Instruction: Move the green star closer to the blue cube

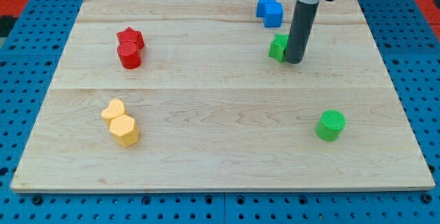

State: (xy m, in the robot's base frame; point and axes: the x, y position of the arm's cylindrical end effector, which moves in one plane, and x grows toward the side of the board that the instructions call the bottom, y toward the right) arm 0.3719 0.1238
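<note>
The green star (pixel 278 47) lies at the view's upper right on the wooden board (pixel 220 114), partly hidden by my rod. My tip (pixel 294 61) rests on the board, touching the star's right side. The blue cube (pixel 273 15) sits just above the star, near the board's top edge, with a second blue block (pixel 264 4) pressed against its upper left. A small gap separates the star from the blue cube.
A red star (pixel 130 38) and a red cylinder (pixel 129 56) sit together at the upper left. A yellow heart-like block (pixel 113 109) and a yellow hexagonal block (pixel 124 130) sit at the lower left. A green cylinder (pixel 331 125) stands at the lower right.
</note>
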